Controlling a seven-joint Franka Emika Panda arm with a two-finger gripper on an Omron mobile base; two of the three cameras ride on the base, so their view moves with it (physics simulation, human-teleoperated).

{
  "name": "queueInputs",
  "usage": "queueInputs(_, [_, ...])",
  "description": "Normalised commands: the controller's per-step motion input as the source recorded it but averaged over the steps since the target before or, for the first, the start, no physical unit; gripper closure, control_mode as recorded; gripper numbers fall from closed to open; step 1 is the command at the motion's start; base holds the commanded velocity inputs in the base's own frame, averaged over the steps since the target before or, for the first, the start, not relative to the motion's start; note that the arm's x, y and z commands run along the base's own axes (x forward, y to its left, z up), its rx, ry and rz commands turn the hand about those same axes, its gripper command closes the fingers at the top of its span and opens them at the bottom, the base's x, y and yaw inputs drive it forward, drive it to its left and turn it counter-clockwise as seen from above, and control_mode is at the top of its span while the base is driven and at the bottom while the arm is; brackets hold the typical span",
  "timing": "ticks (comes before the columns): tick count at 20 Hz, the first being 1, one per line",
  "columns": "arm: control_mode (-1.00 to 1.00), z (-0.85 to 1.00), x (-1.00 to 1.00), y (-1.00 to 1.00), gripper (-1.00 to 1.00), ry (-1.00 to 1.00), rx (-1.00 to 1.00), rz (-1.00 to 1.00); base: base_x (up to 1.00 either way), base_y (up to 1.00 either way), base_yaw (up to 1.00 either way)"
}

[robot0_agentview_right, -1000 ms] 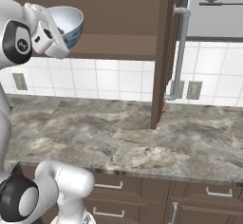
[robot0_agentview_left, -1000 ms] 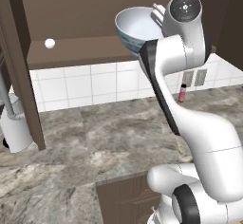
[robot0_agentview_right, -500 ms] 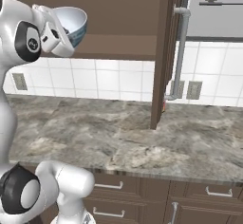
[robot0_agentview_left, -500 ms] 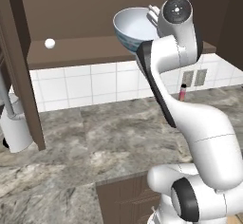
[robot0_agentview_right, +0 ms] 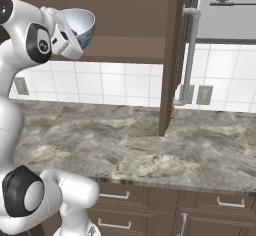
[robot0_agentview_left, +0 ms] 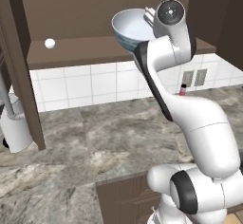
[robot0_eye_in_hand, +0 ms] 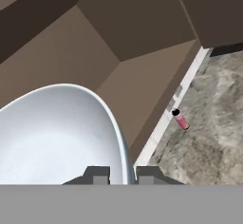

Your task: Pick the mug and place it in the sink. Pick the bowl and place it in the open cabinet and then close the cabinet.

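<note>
Large round white bowl with blue-teal patterned outside [robot0_agentview_left: 132, 28] held aloft at the mouth of the dark brown wooden wall cabinet [robot0_agentview_left: 95, 9], just above its inner shelf [robot0_agentview_left: 85, 52]. Hand [robot0_eye_in_hand: 122, 173] closed on the bowl's rim, one finger inside the wall, one outside; a rim pinch suits a vessel too wide to span.

Bowl tilted, not level: in the left base view its opening faces up and out of the cabinet, foot turned toward the cabinet's back. No real long axis; it is round.

Likely step: carrying the bowl in onto the shelf. Door not yet shut. Slim red-pink bottle [robot0_eye_in_hand: 181, 119] stands on the grey marbled table [robot0_agentview_right: 150, 145] by the tiled wall.
</note>
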Motion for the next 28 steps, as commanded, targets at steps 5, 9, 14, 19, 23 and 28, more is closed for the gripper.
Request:
queueInputs(5, [-1.00,-0.12,0.32,0.00,1.00,0.00,-0.03,0.00,0.00,0.00,0.00])
queueInputs(9, [-1.00,-0.04,0.33,0.00,1.00,0.00,-0.02,0.00,0.00,0.00,0.00])
queueInputs(14, [-1.00,0.00,0.16,0.00,1.00,0.00,0.00,0.00,0.00,0.00,0.00])
queueInputs(19, [-1.00,0.00,0.22,0.00,1.00,0.00,0.00,0.00,0.00,0.00,0.00])
queueInputs(23, [-1.00,0.12,0.29,0.00,1.00,0.00,0.00,0.00,0.00,0.00,0.00])
queueInputs(28, [-1.00,0.23,0.25,0.00,1.00,0.00,0.01,0.00,0.00,0.00,0.00])
